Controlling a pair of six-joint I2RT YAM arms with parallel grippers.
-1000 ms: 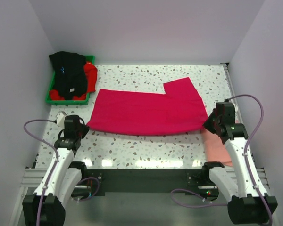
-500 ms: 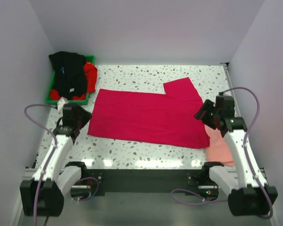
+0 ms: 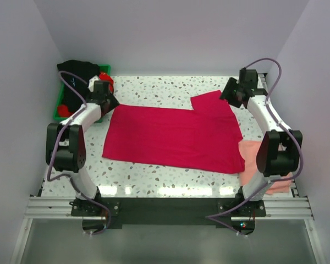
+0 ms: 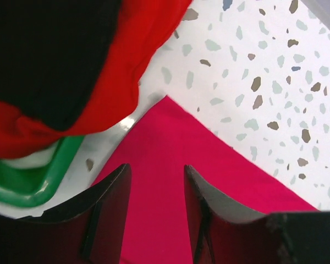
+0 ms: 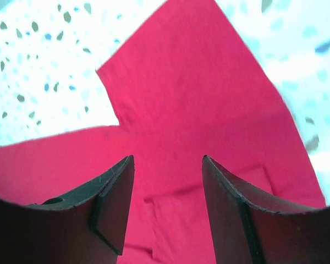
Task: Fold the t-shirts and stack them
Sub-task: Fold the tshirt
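Observation:
The crimson-pink t-shirt [image 3: 173,135] lies flat and half-folded across the middle of the table, one sleeve sticking out at its far right. My left gripper [image 3: 111,104] is open and empty over the shirt's far left corner [image 4: 170,181]. My right gripper [image 3: 226,96] is open and empty over the sleeve [image 5: 192,82]. A salmon-pink t-shirt [image 3: 258,157] lies at the right, partly under the crimson one. A black t-shirt [image 3: 77,82] lies on a bright red one [image 3: 104,82] in the tray; both show in the left wrist view, black [image 4: 44,49] and red [image 4: 137,49].
The green plastic tray [image 3: 59,113] stands at the far left corner of the table; its rim shows in the left wrist view [image 4: 27,187]. White walls close in the speckled table [image 3: 154,88] on three sides.
Both arms have swung from the shirt's near corners to its far corners. The shirt's near right corner now lies further toward the front edge, over the salmon-pink shirt.

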